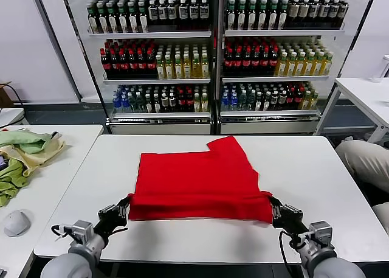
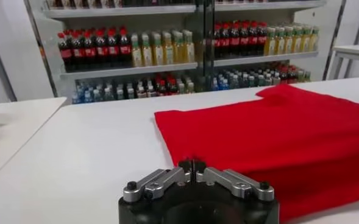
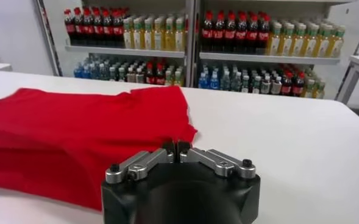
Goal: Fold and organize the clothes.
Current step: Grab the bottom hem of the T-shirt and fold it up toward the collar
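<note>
The bright red cotton T-shirt [image 1: 197,182] lies widthwise between both pincers. Left gripper [image 1: 123,208] and right gripper [image 1: 275,210], fingers closed, each pinch one near-edge corner.

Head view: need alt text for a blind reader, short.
A red T-shirt, partly folded, lies on a white table, with the left gripper at its near left corner and the right gripper at its near right corner. Behind the table stand shelves of bottled drinks; pale green and yellow cloths sit on a side table to the left.
</note>
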Tool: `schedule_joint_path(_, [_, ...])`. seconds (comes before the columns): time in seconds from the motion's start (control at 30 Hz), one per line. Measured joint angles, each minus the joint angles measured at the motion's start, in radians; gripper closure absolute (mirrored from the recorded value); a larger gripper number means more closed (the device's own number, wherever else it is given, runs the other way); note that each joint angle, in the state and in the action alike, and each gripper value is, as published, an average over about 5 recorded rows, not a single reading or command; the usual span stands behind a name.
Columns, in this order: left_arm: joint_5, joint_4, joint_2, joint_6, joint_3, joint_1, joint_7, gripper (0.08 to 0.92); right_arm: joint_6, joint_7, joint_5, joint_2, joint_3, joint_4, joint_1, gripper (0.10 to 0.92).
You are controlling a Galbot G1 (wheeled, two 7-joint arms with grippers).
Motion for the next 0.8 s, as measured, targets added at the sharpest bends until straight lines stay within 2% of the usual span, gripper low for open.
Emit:
schedule_joint_path(0.2, [0.018,0.069,-0.01,-0.002,0.036,-0.074,0.018,0.906,-0.009,0.004,-0.029,0.017,-0.043,-0.04,0.043,0.901])
schedule_joint_path(0.33, [0.035,0.115,-0.02,0.0,0.053,-0.109,0.021,0.836,-0.021,0.006,-0.051,0.028,-0.065,-0.056,0.056,0.869])
schedule_joint_path(0.6, [0.05,0.171,-0.018,0.0,0.055,-0.131,0.023,0.604,-0.045,0.01,-0.069,0.023,-0.061,-0.045,0.047,0.647])
schedule_joint_path(0.8, [0.022,0.107,0.003,0.023,0.024,-0.084,0.013,0.439,-0.052,0.012,-0.077,0.017,-0.018,-0.002,-0.004,0.474])
